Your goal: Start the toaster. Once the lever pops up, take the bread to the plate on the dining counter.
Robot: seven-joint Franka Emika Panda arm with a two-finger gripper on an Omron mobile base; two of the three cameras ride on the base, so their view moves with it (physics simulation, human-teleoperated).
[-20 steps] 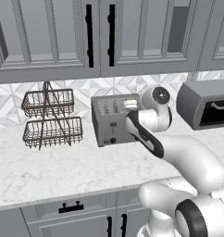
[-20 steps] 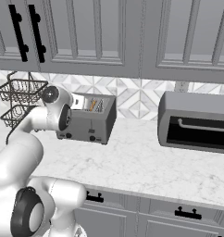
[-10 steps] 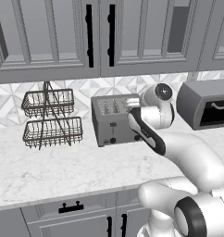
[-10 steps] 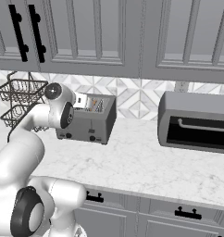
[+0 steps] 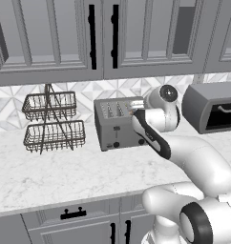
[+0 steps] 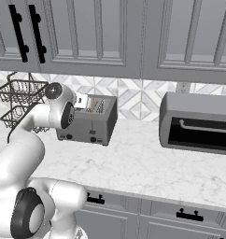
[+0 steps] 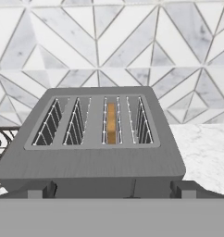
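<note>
Bread (image 7: 111, 122) sits low in the toaster (image 5: 118, 125), third slot from left, on the counter (image 5: 65, 171). Gripper (image 5: 135, 110) has edged closer over the right end, jaws wide, empty. Lever already pressed, I'd judge.

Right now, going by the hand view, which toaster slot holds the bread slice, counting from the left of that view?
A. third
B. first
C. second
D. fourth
A: in the hand view the golden-tan bread stands edge-on in the third slot of the toaster, while the other three slots show bare wire guides.
</note>
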